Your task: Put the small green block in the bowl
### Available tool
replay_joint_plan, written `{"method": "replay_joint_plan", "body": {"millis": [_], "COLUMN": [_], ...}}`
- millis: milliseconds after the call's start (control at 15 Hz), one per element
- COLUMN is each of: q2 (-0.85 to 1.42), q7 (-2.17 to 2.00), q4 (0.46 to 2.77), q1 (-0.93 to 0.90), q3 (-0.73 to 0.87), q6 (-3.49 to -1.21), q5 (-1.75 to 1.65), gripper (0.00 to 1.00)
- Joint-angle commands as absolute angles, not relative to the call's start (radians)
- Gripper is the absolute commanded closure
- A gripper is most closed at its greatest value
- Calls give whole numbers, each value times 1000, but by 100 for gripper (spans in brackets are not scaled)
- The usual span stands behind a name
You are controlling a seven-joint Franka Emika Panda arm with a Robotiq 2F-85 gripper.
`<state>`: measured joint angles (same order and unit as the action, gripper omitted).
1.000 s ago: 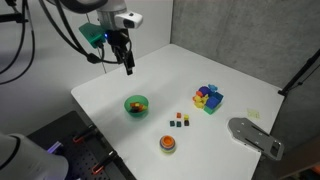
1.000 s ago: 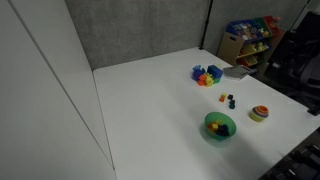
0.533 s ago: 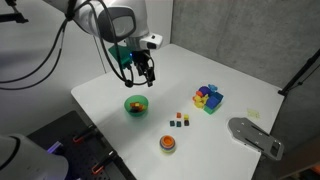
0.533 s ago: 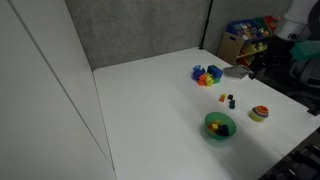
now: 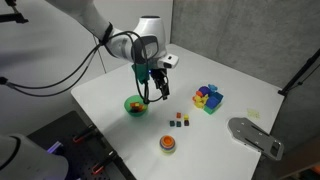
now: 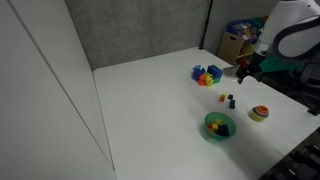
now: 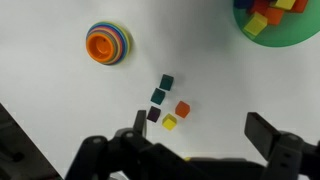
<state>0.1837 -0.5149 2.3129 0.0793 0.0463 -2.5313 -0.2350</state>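
Observation:
The bowl (image 5: 135, 104) is bright green with coloured pieces inside; it also shows in an exterior view (image 6: 219, 126) and at the top right of the wrist view (image 7: 275, 25). Several tiny cubes (image 5: 180, 120) lie in a loose group on the white table. In the wrist view two of them look green-teal; the small green block (image 7: 166, 81) is the upper one, with a teal cube (image 7: 158, 96), a red, a yellow and a dark cube below it. My gripper (image 5: 158, 90) (image 7: 200, 135) is open and empty, hovering above the table between the bowl and the cubes.
A small round multicoloured stacking toy with an orange top (image 5: 167, 144) (image 7: 108, 44) stands near the table's front edge. A multicoloured block cluster (image 5: 208, 97) (image 6: 207, 75) sits further back. A grey flat object (image 5: 255, 136) lies at the table corner. A toy shelf (image 6: 250, 35) stands beyond the table.
The arm has come down from higher above the table towards the bowl and the tiny cubes. The gripper stays open. No object has moved.

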Motion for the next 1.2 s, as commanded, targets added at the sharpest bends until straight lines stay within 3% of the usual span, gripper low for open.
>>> {"method": "replay_joint_plan", "body": {"millis": [0, 467, 1133], "q2": [300, 295, 595], "q7": [-580, -532, -498], "q4": [2210, 2216, 2093], "q1": [30, -1, 31], "q3": [114, 141, 160], "q6": [-2519, -2496, -2665], "q5": [-253, -228, -34], "gripper": [0, 0, 0]}}
